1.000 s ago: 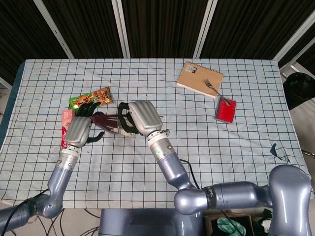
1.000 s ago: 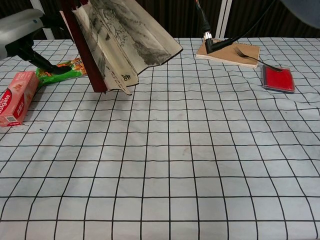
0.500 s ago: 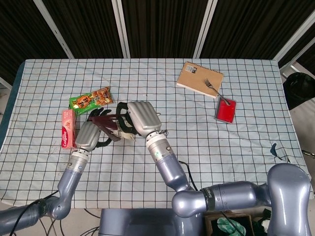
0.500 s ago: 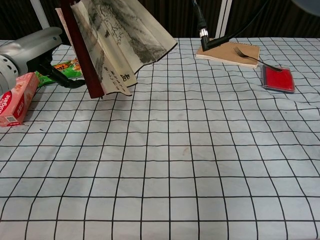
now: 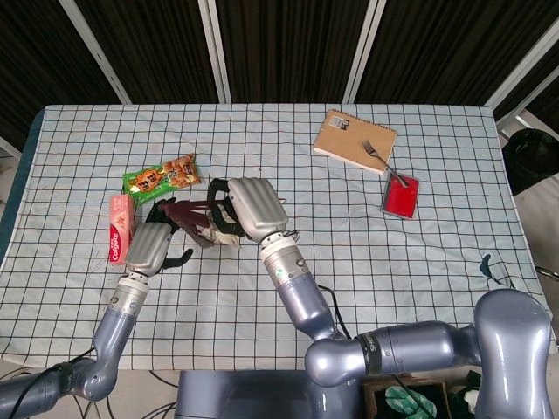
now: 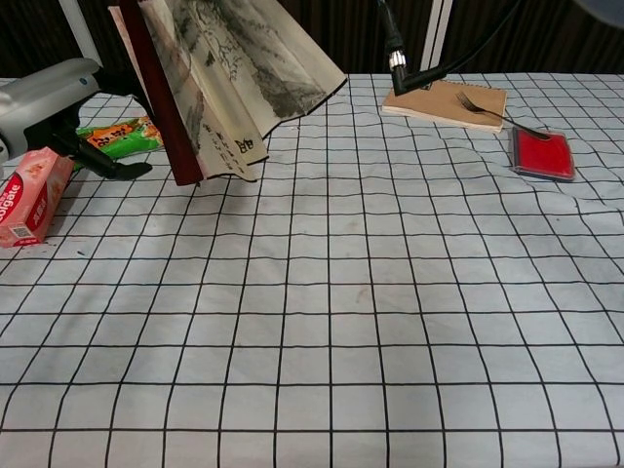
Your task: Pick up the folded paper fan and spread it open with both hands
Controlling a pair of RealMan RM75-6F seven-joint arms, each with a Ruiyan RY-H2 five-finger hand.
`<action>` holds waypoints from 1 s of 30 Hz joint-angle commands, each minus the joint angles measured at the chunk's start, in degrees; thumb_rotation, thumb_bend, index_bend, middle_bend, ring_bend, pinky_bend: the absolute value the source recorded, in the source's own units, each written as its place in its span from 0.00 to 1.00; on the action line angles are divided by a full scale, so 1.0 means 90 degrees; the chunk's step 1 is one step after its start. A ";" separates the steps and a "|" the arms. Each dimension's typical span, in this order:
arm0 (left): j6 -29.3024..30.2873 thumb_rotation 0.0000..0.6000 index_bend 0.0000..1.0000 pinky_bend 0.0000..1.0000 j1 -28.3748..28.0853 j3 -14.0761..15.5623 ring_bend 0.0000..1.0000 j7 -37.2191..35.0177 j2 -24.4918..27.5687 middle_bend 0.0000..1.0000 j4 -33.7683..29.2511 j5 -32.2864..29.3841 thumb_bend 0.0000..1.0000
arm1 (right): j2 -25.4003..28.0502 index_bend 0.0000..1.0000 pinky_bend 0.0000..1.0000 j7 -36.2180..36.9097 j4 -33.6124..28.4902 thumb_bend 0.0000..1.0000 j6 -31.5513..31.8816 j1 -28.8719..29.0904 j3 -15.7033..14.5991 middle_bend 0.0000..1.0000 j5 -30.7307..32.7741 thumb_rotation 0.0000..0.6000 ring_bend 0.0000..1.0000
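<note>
The paper fan is partly spread, with dark red ribs and an ink-painted leaf. It stands tilted above the checked cloth at the left. My right hand grips its upper part from the side; in the chest view that hand is hidden above the frame. My left hand sits just left of the fan with its fingers spread. In the chest view the left hand reaches toward the dark outer rib. Its lower finger ends short of the fan's base.
A green and orange snack packet and a pink toothpaste box lie beside my left hand. A brown notebook with a fork and a red case lie at the far right.
My left hand swung in under the fan, then drew back to the left and toward me. The fan stays partly spread in my right hand, barely moved.
</note>
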 commanded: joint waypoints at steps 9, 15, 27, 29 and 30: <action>0.0092 1.00 0.39 0.00 -0.0077 0.0049 0.00 -0.0049 -0.0669 0.12 0.0259 0.0033 0.27 | -0.0087 0.86 0.89 -0.0003 -0.0072 0.89 0.0113 0.0089 -0.0026 0.93 0.0059 1.00 0.95; 0.0467 1.00 0.43 0.00 -0.0090 -0.0087 0.00 -0.0256 -0.1307 0.16 0.0726 0.0168 0.39 | -0.0123 0.86 0.89 0.0064 -0.0147 0.89 0.0116 0.0108 -0.0013 0.93 0.0112 1.00 0.95; 0.0685 1.00 0.57 0.01 0.0035 -0.0085 0.00 -0.0388 -0.1376 0.19 0.0916 0.0324 0.51 | 0.0043 0.86 0.89 0.0087 -0.0269 0.89 0.0149 -0.0005 -0.0083 0.93 0.0123 1.00 0.95; 0.0708 1.00 0.57 0.01 0.0056 -0.0105 0.00 -0.0392 -0.1314 0.19 0.0888 0.0330 0.51 | 0.0081 0.86 0.89 0.0100 -0.0289 0.89 0.0152 -0.0048 -0.0110 0.93 0.0122 1.00 0.95; 0.0734 1.00 0.57 0.01 0.0071 -0.0126 0.00 -0.0392 -0.1263 0.19 0.0873 0.0335 0.51 | 0.0110 0.86 0.89 0.0105 -0.0301 0.89 0.0165 -0.0084 -0.0132 0.93 0.0127 1.00 0.95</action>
